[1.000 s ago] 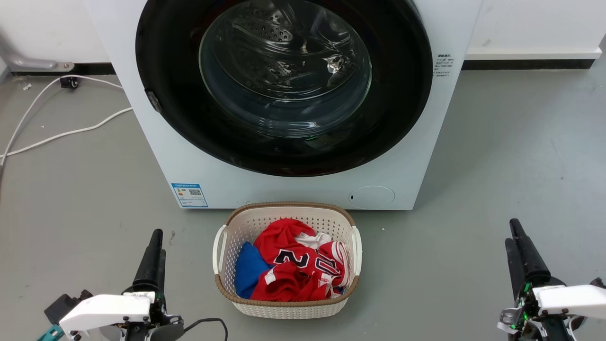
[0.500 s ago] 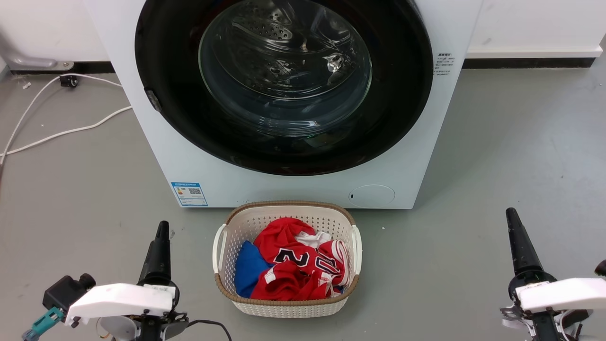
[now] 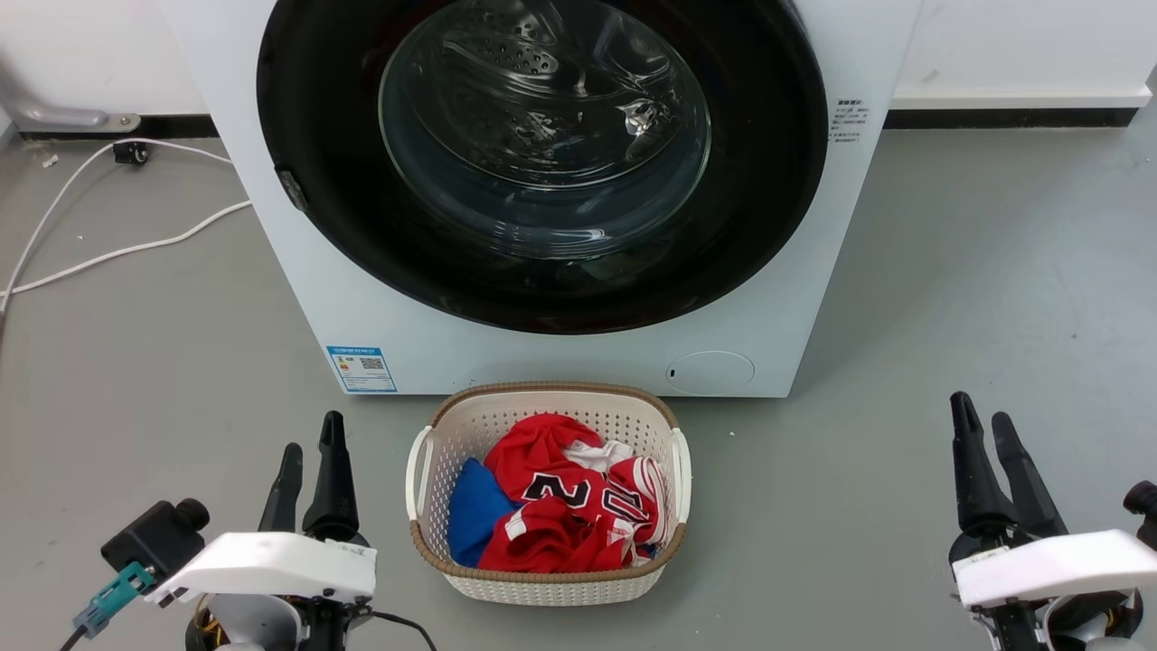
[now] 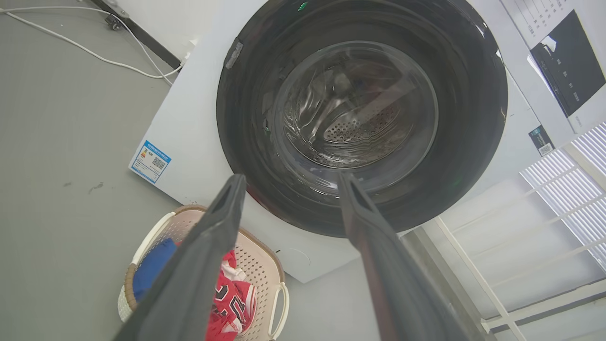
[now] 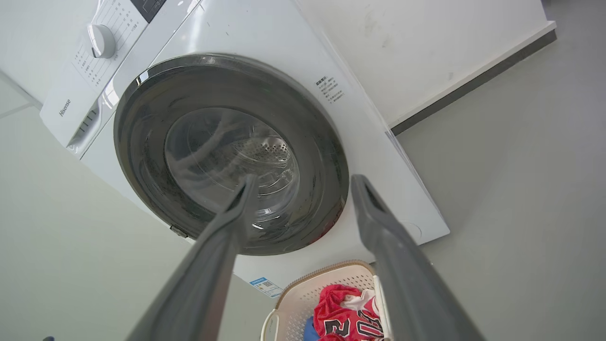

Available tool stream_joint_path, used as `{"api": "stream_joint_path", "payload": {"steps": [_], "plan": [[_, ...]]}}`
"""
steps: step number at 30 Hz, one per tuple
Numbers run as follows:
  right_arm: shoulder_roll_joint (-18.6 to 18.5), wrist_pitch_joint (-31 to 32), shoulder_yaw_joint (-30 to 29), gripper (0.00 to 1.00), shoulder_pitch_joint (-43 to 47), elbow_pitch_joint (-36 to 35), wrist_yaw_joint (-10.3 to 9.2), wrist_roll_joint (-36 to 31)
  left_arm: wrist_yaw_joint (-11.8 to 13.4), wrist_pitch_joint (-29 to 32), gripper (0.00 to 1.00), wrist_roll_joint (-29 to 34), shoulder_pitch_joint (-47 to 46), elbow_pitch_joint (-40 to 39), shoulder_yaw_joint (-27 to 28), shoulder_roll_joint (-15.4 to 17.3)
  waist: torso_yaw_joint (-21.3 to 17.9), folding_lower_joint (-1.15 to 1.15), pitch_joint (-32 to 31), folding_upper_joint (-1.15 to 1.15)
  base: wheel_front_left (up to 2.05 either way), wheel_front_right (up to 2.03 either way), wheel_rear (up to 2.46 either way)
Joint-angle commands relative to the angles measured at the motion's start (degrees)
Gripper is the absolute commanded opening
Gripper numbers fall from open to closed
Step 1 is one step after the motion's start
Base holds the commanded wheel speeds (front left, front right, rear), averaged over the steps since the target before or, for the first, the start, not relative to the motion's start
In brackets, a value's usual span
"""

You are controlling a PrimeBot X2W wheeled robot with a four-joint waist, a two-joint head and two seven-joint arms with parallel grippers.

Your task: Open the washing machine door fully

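In the head view, the washing machine door (image 3: 542,154) sits shut, flush in the white front of the washing machine (image 3: 795,271), far centre of the scene. A small round white flap (image 3: 710,372) lies low on the front to the right, and a blue label (image 3: 362,371) low to the left. The machine stands on a grey floor (image 3: 994,271), backed by a white wall (image 3: 994,45) with a black skirting strip (image 3: 994,119). A white cable (image 3: 108,253) trails across the floor at the far left. Just in front of the machine stands a pale laundry basket (image 3: 551,391) holding a red jersey (image 3: 560,506) and a blue cloth (image 3: 470,511). The left tool (image 3: 312,432) hangs near left, its fingers apart and holding nothing. The right tool (image 3: 980,409) hangs near right, likewise spread and empty. Both are well apart from the door.

The left wrist view looks between spread fingers at the closed door, with the basket below it.

The right wrist view frames the door between parted fingers. A white dial (image 5: 102,41) sits on the control panel above it.
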Motion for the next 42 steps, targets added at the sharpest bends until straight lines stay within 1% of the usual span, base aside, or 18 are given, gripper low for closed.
{"api": "stream_joint_path", "payload": {"steps": [1, 11, 24, 42], "plan": [[-0.10, -0.67, 0.11, 1.00, -0.09, -1.49, 0.09, -2.35, 0.55, -0.75, 1.00, 2.39, -0.02, -1.34, -0.36, 0.47, 0.00, 0.00, 0.02, 0.00, 0.00, 0.00, 0.00], [-0.09, -2.46, 0.26, 1.00, 0.83, -3.00, 0.10, -8.45, 1.83, -2.57, 1.00, 9.87, 0.42, -3.17, -2.78, 1.36, -0.02, 0.00, 0.05, 0.00, 0.00, 0.00, 0.00], [-0.08, -4.42, 0.67, 1.00, 1.71, -4.31, 0.11, -14.80, 2.71, -4.51, 1.00, 17.71, 1.16, -4.11, -5.13, 1.88, 0.00, 0.00, 0.09, 0.00, 0.00, 0.00, 0.00], [-0.08, -7.11, 1.00, 1.00, 3.04, -5.98, 0.12, -22.50, 2.52, -7.17, 1.00, 27.97, 2.30, -5.06, -6.80, 1.68, 0.22, 0.00, 0.01, 0.00, 0.00, 0.00, 0.00]]}}
